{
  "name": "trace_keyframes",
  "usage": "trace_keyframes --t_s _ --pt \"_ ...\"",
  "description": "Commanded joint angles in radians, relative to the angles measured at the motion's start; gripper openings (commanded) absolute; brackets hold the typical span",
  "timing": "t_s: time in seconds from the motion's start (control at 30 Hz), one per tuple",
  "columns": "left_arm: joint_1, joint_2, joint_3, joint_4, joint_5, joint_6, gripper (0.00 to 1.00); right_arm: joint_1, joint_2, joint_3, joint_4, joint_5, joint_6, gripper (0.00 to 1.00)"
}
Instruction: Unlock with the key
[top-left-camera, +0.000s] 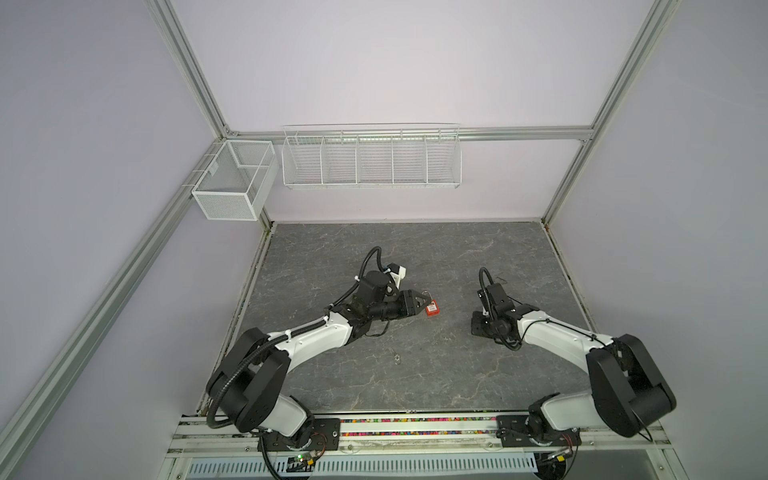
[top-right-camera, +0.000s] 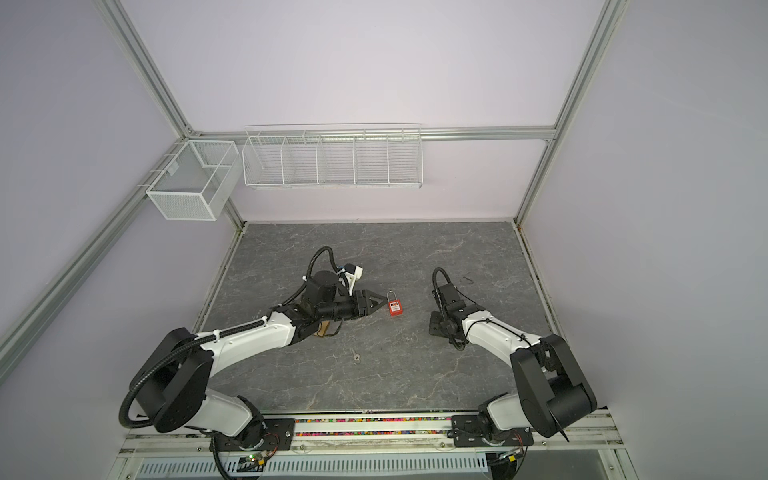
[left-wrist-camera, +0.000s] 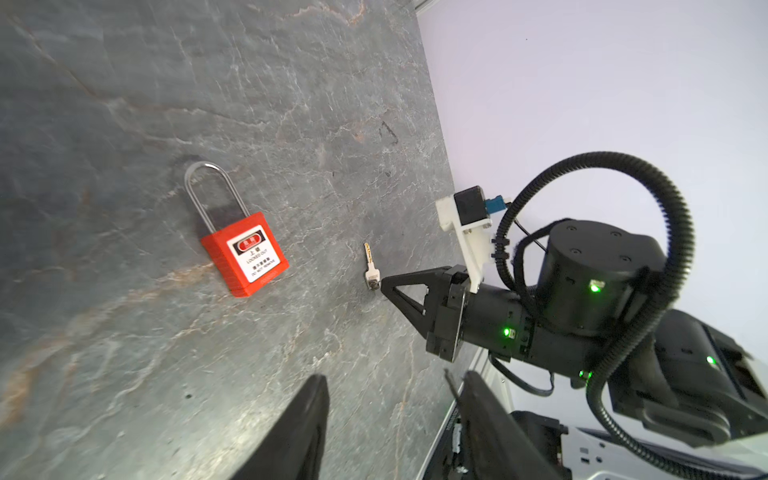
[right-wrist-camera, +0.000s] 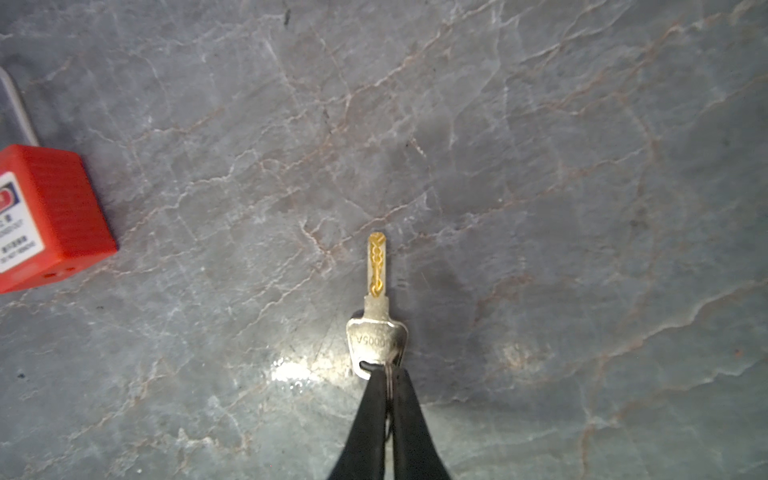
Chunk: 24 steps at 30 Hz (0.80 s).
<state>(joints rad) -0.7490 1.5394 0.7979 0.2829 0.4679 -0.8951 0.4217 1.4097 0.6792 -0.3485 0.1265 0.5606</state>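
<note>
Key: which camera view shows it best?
The right wrist view: the key sits centred, blade and stamped head sharp, the right gripper shut on its ring. The left wrist view shows it small, apart from the padlock. In both top views the right gripper hides it.

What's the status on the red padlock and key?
Right gripper shut on small silver key at its bow. Left gripper open, empty, near red plastic padlock. Padlock flat on grey stone table, shackle closed. Nothing between key and padlock.

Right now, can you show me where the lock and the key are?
lock (left-wrist-camera: 253, 255): left wrist view, on its white label.
key (right-wrist-camera: 377, 338): right wrist view, on its silver head.
</note>
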Motion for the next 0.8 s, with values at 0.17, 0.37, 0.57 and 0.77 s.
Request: trace_keyframes --t_s 0.17,0.37,0.57,0.77 --pt "-0.064 0.123 -0.034 0.318 -0.046 -0.4 0.33 0.005 -0.096 0.056 -0.043 -0.049 -0.101 0.07" --pt "-0.069 0.185 -0.051 0.465 -0.052 -0.615 0.37 0.005 -0.122 0.145 -0.117 -0.071 -0.164 0.07" --pt "-0.102 0.332 -0.039 0.772 -0.037 -0.879 0.48 0.005 -0.117 0.194 -0.144 -0.086 -0.184 0.07" --pt "-0.12 0.416 0.016 0.873 -0.045 -0.998 0.5 0.005 -0.118 0.252 -0.143 -0.101 -0.198 0.07"
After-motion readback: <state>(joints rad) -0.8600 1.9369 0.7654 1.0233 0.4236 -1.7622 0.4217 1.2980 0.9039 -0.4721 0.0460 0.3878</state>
